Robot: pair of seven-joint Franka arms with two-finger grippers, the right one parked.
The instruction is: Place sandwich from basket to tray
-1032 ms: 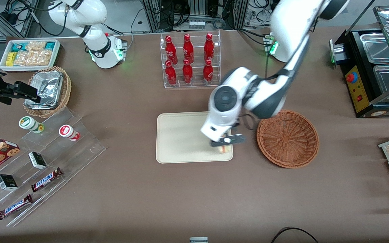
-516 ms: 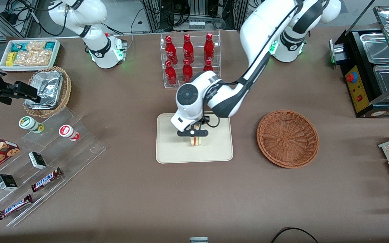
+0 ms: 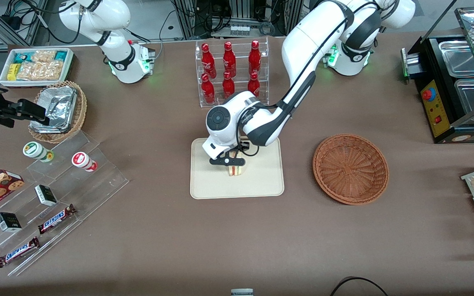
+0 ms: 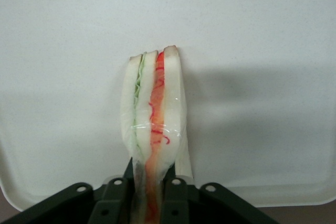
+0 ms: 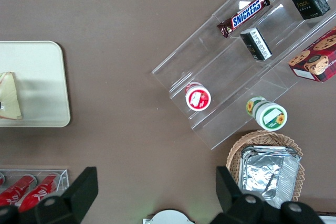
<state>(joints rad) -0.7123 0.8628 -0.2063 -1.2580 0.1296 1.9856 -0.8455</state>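
the pincer [image 3: 233, 163] hangs over the middle of the tray [image 3: 261, 187], its two dark fingers [image 4: 116, 199] pressed in on the sandwich [image 3: 235, 169] and pinching its wide end, so the bread bulges a little where it is squeezed. the wedge stands on edge between them, its narrow tip pointing away from the wrist camera, with white bread outside and a green layer and a red layer showing between the slices; a clear wrap glints across it. in the wrist view its shadow falls on the cream surface just beside it, so it looks close to the tray, but i cannot tell whether it touches.

this reads as the placing step: the carry is over and the sandwich is above its goal, well inside the low rim, not yet let go. the next move, as i judge it, calls for a short lowering until the wedge rests on the tray, then spreading the fingers and lifting straight up so the bread is not dragged or tipped. standing on its thin edge, it may fall onto its side when released.

the round reddish-brown wicker basket [image 3: 350, 168] sits on the brown table [image 3: 237, 238] toward the working arm's end, well apart from the tray, with nothing in it. a clear rack of red bottles [image 3: 231, 74] stands farther from the front camera than the tray.
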